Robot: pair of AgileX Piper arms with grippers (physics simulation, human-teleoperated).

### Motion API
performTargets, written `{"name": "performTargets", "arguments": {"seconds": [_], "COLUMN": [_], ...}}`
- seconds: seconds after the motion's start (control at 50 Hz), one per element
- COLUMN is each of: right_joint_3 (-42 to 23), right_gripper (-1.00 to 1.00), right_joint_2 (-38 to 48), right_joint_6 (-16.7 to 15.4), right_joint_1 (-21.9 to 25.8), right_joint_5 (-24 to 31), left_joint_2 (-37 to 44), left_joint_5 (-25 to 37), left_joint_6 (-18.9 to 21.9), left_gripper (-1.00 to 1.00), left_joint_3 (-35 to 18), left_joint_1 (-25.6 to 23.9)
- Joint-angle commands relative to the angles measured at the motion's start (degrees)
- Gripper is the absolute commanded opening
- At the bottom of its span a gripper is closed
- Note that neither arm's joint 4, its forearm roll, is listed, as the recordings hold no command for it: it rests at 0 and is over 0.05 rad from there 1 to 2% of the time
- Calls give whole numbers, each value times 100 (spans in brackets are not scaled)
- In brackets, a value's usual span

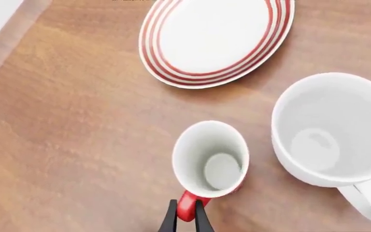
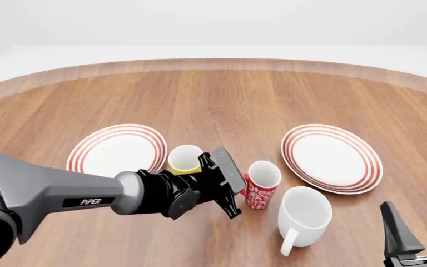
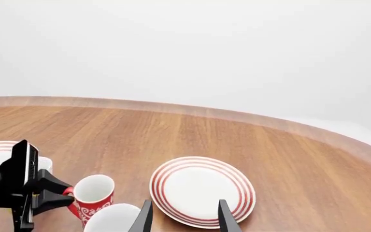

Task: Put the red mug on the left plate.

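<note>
Red mug [image 2: 261, 189] stands on the wood between the plates, just beside the white mug [image 2: 302, 215]; the left gripper [image 1: 185, 215] pinches its handle. Best now: lift straight, clear the yellow mug [image 2: 185, 158], then swing to the left plate [image 2: 117, 149]. Right gripper [image 3: 184, 215] hangs spread.

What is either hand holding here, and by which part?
The left hand is shut on the handle of the tall red floral-patterned mug. The right hand is open, holding nothing.
</note>
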Motion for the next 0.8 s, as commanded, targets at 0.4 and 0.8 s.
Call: {"name": "performTargets", "arguments": {"seconds": [0.4, 0.8], "right_joint_3": [1, -2], "right_gripper": [100, 100], "right_joint_2": [0, 0], "right_joint_6": [-53, -140], "right_joint_1": [20, 61], "right_joint_5": [-11, -45], "left_joint_2": [-448, -1055], "left_joint_5": [75, 499], "left_joint_6": [-217, -717], "left_gripper": [-100, -100], "left_joint_3": [57, -2], "left_joint_1": [28, 0]}}
